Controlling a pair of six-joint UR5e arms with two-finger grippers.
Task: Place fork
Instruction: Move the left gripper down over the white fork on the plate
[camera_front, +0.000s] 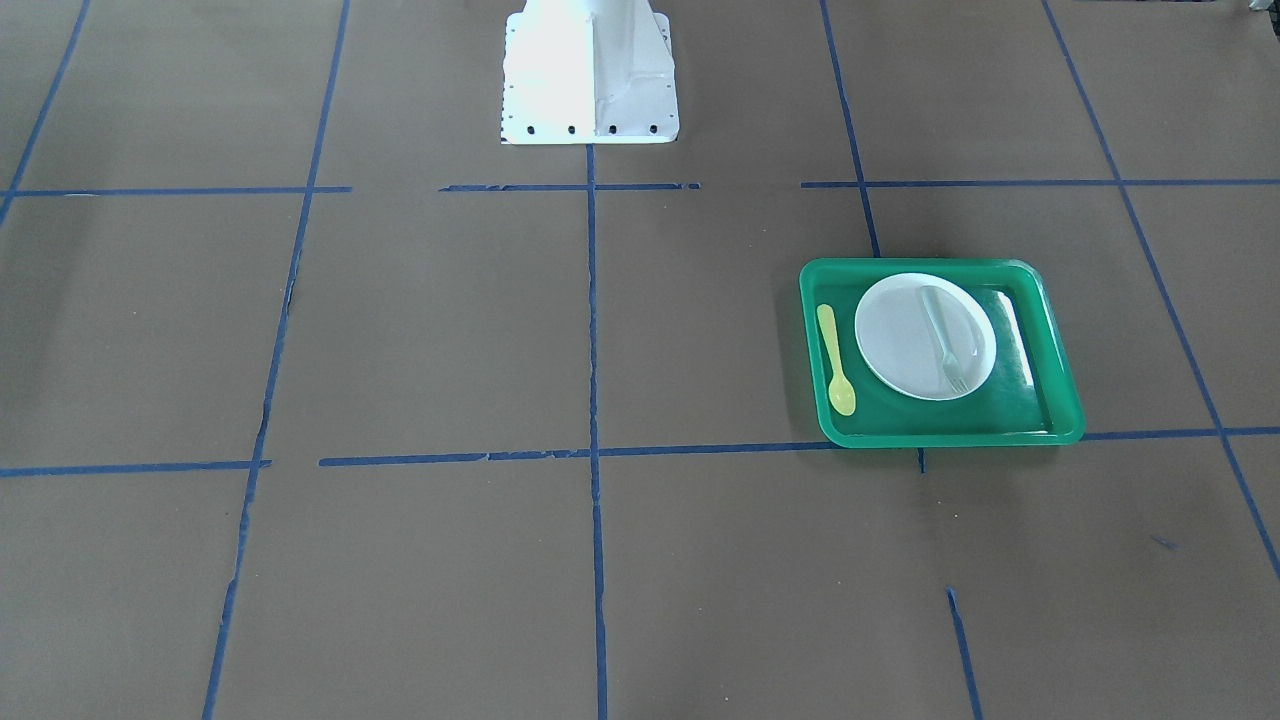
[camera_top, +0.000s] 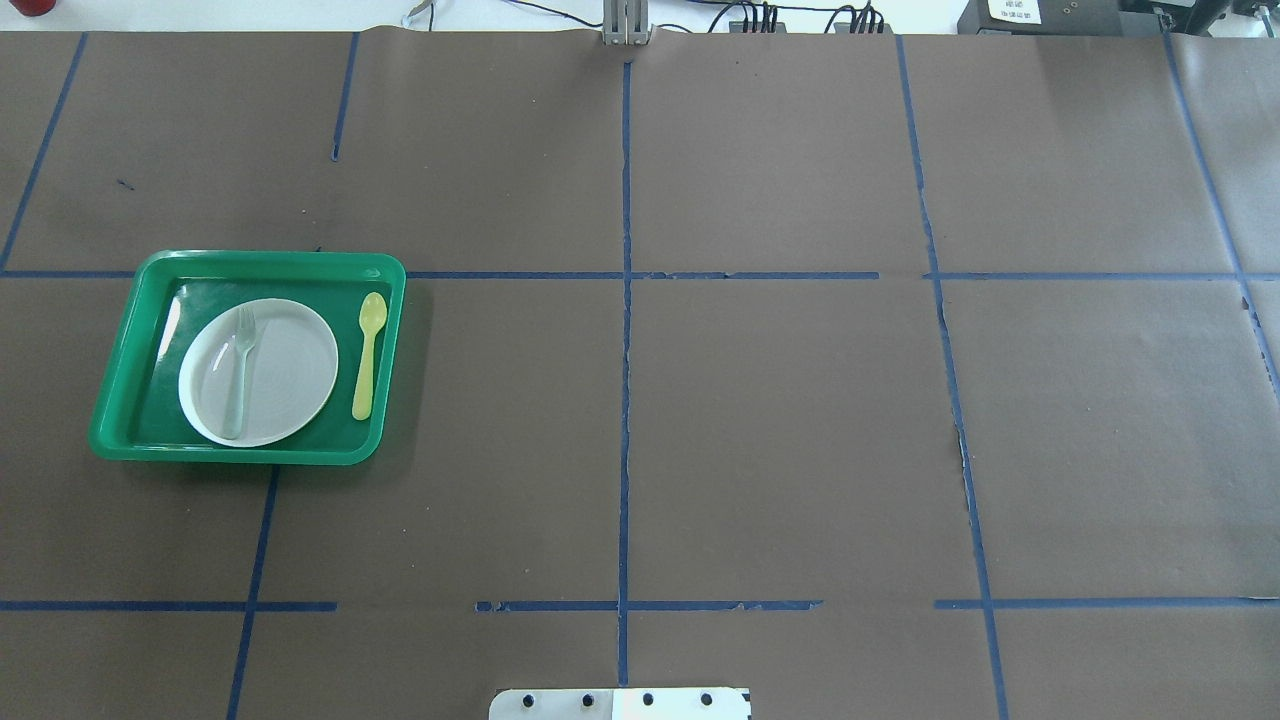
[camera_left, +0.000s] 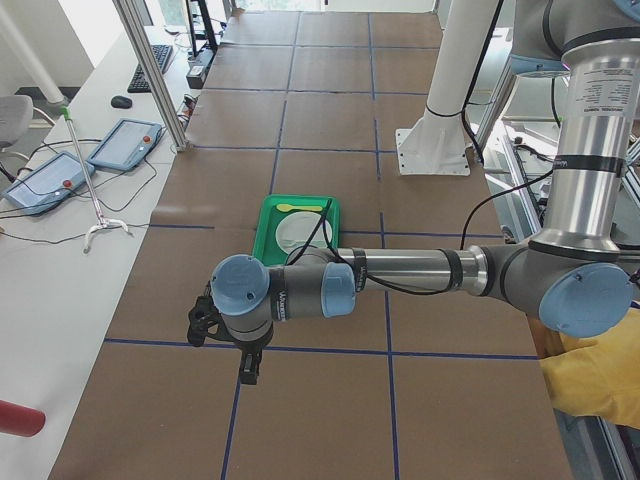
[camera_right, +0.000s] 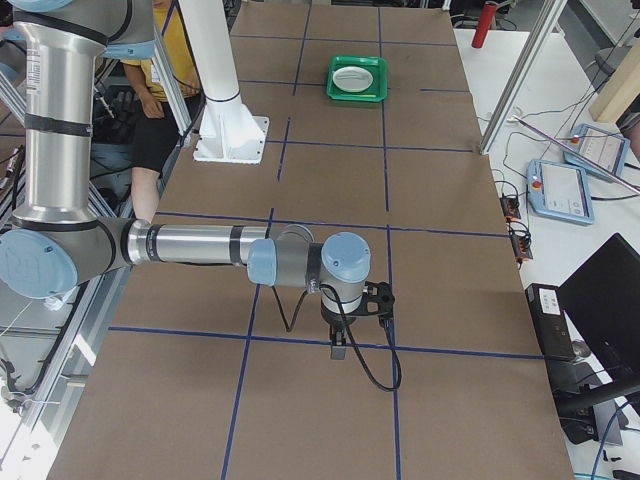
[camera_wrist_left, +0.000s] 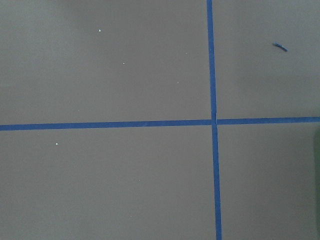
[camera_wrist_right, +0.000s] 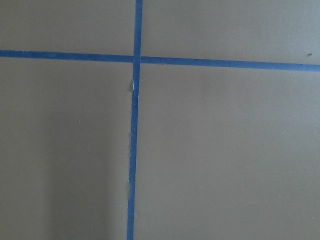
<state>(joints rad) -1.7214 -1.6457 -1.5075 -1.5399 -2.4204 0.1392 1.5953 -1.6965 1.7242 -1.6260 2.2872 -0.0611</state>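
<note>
The pale translucent fork (camera_front: 945, 340) lies on the white plate (camera_front: 900, 340) inside the green tray (camera_front: 940, 437). In the overhead view the fork (camera_top: 240, 368) lies along the left part of the plate (camera_top: 290, 370), tines pointing away from the robot. My left gripper (camera_left: 247, 372) hangs above bare table, well short of the tray (camera_left: 268, 215). My right gripper (camera_right: 338, 350) hangs at the table's far opposite end. Both show only in the side views, so I cannot tell whether they are open or shut. The wrist views show only brown table and blue tape.
A yellow spoon (camera_top: 366, 355) lies in the tray (camera_top: 230, 455) beside the plate. The robot's white base (camera_front: 590, 80) stands at the table's edge. Blue tape lines grid the brown table. An operator in yellow (camera_right: 165, 70) stands behind the robot.
</note>
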